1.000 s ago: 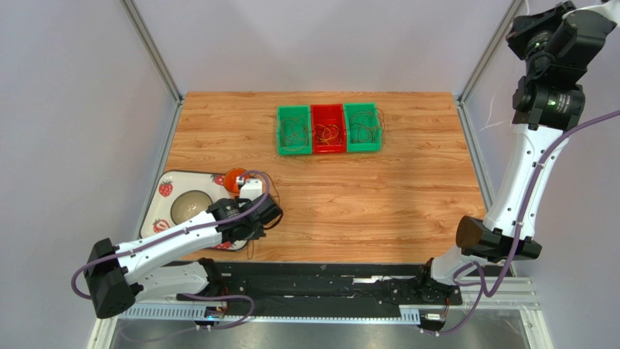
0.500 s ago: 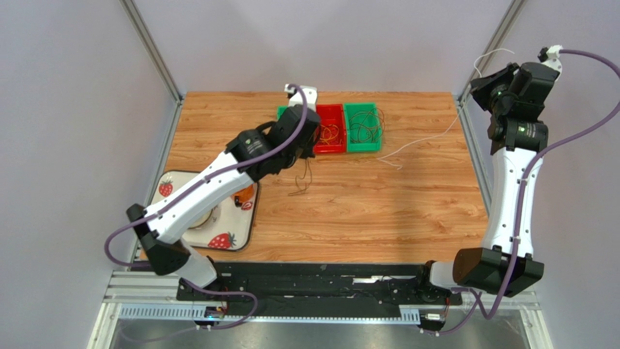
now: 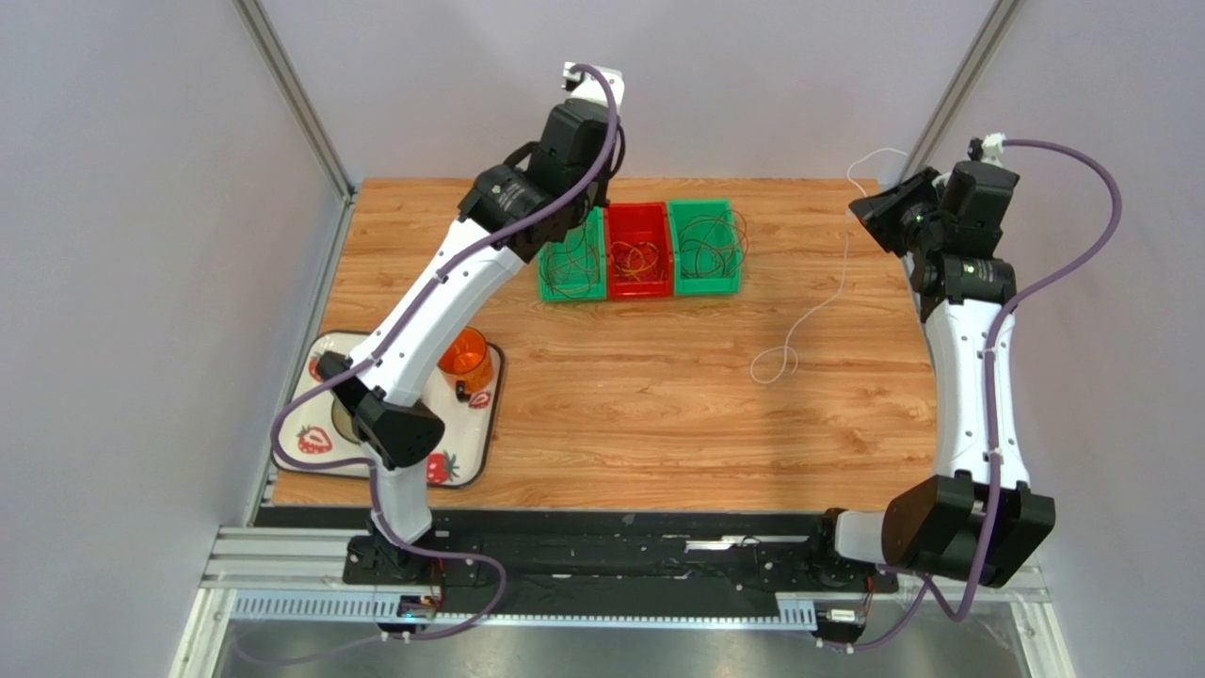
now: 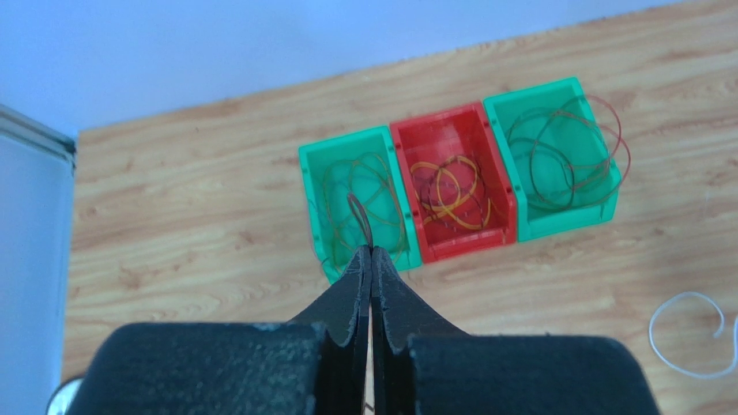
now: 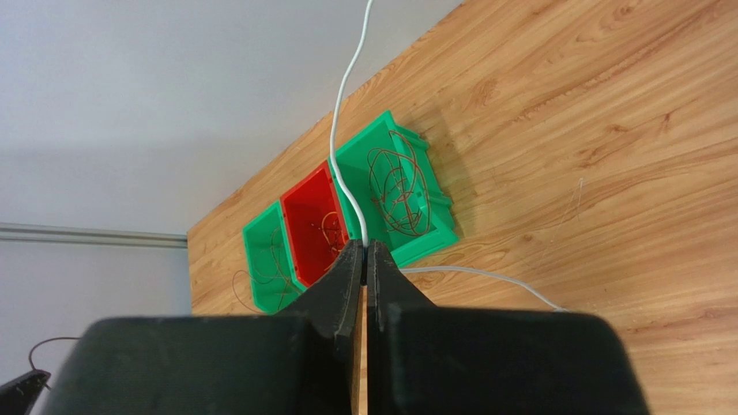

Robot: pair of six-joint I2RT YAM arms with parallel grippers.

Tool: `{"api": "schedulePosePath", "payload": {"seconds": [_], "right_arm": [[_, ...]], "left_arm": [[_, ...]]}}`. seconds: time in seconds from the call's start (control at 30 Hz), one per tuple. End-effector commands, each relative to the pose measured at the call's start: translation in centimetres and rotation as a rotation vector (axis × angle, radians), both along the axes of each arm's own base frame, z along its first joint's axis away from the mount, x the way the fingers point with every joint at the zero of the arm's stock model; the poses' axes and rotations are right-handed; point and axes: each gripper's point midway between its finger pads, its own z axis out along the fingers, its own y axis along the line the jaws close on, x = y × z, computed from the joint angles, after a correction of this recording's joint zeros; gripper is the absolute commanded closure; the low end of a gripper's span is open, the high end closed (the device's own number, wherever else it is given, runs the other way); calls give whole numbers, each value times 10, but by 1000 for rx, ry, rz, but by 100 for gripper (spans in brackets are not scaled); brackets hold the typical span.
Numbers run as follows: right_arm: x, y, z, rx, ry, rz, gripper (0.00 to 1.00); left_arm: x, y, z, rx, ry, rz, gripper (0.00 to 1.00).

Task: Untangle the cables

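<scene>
Right, the cables (image 4: 446, 186) mostly lie coiled in three bins at the far side of the table (image 3: 637, 424): brown in the left green bin (image 4: 310, 190), orange and yellow in the red bin (image 4: 468, 246), dark red in the right green bin (image 4: 572, 220). My left gripper (image 4: 371, 252) is pinched on a thin brown wire (image 4: 357, 207) above the left green bin. My right gripper (image 5: 365, 246) is clamped on a whitish cable (image 5: 338, 112) that trails down to the table.

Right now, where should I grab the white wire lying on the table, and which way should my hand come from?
Probably the loop at its loose end, coming straight down from above. That curl seems to lie flat on the bare table with nothing beside it, so fingers can close around it freely. The white wire is pinched partway along in the right gripper, which is shut.
</scene>
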Motion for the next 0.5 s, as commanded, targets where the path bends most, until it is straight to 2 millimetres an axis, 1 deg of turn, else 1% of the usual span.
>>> {"api": "schedulePosePath", "payload": {"seconds": [0.0,0.03,0.1,0.13,0.27,0.3,0.37,0.4,0.47], "right_arm": [[7,5,24,7,-86,33,100],[8,7,25,12,-87,42,100],[10,8,25,22,-85,49,100],[10,9,25,22,-86,54,100],[12,9,22,28,-77,59,100],[12,10,22,33,-80,62,100],[14,12,22,39,-80,71,100],[14,12,21,42,-79,74,100],[14,12,21,42,-79,74,100]], "left_arm": [[19,8,38,4,-123,4,100],[26,9,37,2,-128,6,100],[35,10,44,-14,-153,25,100],[38,15,48,-18,-161,41,100],[48,18,55,-57,-186,42,100],[51,15,52,-67,-180,33,100],[58,17,49,-81,-178,40,100],[61,12,44,-97,-167,32,100],[68,14,41,-105,-172,48,100]]}}
